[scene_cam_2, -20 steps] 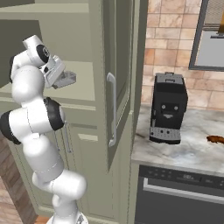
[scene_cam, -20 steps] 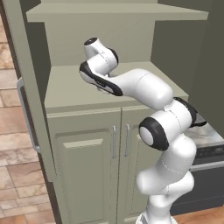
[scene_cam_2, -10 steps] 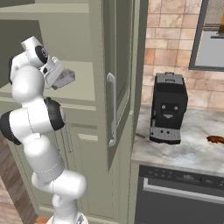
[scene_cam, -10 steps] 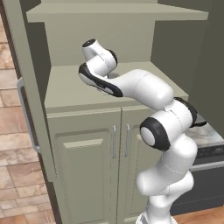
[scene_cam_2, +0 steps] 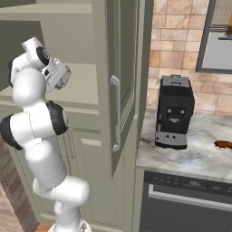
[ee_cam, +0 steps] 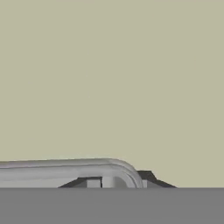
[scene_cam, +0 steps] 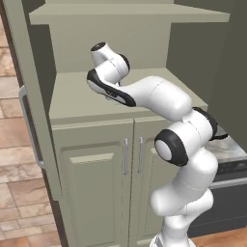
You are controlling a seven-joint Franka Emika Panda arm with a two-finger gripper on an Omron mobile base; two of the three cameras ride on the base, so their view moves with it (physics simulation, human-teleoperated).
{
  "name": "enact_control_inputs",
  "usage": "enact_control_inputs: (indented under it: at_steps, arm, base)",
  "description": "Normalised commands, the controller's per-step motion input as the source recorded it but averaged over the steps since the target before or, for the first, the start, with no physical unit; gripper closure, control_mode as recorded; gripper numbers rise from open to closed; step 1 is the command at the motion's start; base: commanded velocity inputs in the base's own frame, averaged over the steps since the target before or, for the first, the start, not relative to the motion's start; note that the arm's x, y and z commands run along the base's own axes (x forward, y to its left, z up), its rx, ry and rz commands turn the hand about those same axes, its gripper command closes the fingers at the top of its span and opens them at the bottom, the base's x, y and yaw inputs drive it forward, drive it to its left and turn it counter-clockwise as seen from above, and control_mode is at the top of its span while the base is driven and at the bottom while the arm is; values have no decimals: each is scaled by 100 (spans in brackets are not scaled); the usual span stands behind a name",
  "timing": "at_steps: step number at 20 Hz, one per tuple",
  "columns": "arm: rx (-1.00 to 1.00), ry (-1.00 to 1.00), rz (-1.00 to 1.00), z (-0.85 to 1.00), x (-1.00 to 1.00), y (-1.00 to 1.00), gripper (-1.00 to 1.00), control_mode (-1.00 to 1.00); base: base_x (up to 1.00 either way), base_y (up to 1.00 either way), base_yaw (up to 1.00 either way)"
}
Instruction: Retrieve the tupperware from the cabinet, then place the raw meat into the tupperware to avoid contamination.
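Sage-green panelled cabinet (scene_cam: 91,159) doors are standing open. Hand view is showing the pale grey see-through tupperware (ee_cam: 65,173) rim pressed against the gripper (ee_cam: 116,181), apparently clamped; right base view is showing reddish-brown raw meat (scene_cam_2: 223,144) lying on the marble table (scene_cam_2: 195,156).

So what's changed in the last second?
The hand has crept slightly upward above the shelf of the cabinet; whether it grips anything is unclear. The cabinet doors stay open, and the coffee machine and raw meat sit unmoved on the counter.
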Motion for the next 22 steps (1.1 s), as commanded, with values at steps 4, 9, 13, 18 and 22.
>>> enact_control_inputs:
  at_steps: [4, 9, 13, 18, 22]
  arm:
    - [0, 2, -1, 0, 1, 3, 100, -100]
    - [7, 3, -4, 15, -13, 0, 100, -100]
    - [11, 1, -4, 21, -42, 0, 100, -100]
    - [12, 4, -6, 24, -48, 0, 100, -100]
    - [9, 2, -5, 12, -61, 0, 100, -100]
  base:
    - [0, 0, 0]
    - [0, 0, 0]
    - [0, 0, 0]
    - [0, 0, 0]
    - [0, 0, 0]
